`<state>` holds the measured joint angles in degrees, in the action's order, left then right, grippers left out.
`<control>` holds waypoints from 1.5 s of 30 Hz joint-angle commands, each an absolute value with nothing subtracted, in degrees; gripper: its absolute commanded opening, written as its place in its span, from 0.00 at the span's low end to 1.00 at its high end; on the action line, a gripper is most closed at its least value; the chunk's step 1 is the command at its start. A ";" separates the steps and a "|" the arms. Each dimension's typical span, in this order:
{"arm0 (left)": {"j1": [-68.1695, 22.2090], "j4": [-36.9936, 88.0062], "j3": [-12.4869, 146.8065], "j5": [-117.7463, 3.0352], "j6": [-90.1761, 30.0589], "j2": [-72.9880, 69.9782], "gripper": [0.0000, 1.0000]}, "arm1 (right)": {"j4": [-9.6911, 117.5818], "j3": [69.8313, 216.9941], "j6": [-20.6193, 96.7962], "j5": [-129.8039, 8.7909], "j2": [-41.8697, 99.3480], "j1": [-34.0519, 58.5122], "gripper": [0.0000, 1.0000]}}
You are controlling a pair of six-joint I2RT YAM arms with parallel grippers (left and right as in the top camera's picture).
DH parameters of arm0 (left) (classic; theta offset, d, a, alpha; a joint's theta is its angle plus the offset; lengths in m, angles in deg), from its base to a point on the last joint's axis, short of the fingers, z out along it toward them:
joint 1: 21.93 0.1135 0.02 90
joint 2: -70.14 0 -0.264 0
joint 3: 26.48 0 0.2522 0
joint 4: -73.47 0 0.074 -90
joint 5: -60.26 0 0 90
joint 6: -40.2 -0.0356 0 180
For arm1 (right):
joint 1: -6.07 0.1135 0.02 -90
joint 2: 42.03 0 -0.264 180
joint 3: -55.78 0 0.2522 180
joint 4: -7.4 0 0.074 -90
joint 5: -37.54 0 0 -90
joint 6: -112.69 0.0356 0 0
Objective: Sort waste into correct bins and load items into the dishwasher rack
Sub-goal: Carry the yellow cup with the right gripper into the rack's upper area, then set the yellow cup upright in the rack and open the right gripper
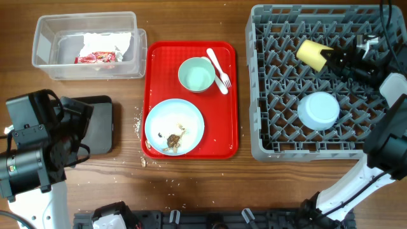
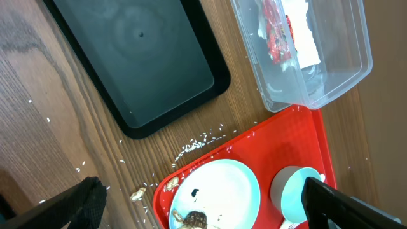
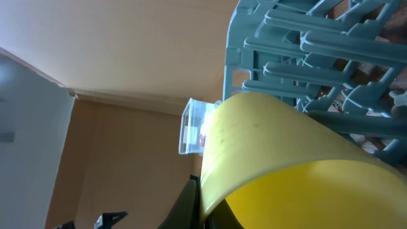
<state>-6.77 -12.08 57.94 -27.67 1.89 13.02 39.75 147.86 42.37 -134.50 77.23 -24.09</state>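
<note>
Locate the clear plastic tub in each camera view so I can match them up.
Overhead: clear tub at top left, left of the red tray.
Left wrist: top right, just above the red tray's corner.
Right wrist: small, centre-left, between the yellow-green cup and the rack.
Shared landmark: the red snack wrapper inside it, only a red speck in right wrist.

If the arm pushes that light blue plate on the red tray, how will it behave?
The plate looks rigid and would probably slide easily on the smooth red tray. Tilted, it would likely shed its brown scraps.
</note>
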 commanded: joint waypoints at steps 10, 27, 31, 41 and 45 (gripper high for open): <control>-6.53 -11.92 57.89 -26.91 1.19 13.02 1.00 | 57.69 147.60 39.38 -97.13 70.30 -26.69 0.21; -6.53 -11.92 57.89 -26.89 1.19 13.02 1.00 | 54.92 147.58 41.26 -60.56 55.48 -7.67 0.05; -6.53 -11.92 57.89 -26.91 1.19 13.02 1.00 | 49.54 147.58 40.73 -60.41 61.54 -5.33 0.04; -6.53 -11.92 57.89 -26.89 1.19 13.02 1.00 | 50.18 147.58 44.01 -52.19 64.53 -5.24 0.04; -6.53 -11.92 57.89 -26.89 1.19 13.02 1.00 | 54.90 147.58 48.47 -45.68 61.54 -5.24 0.04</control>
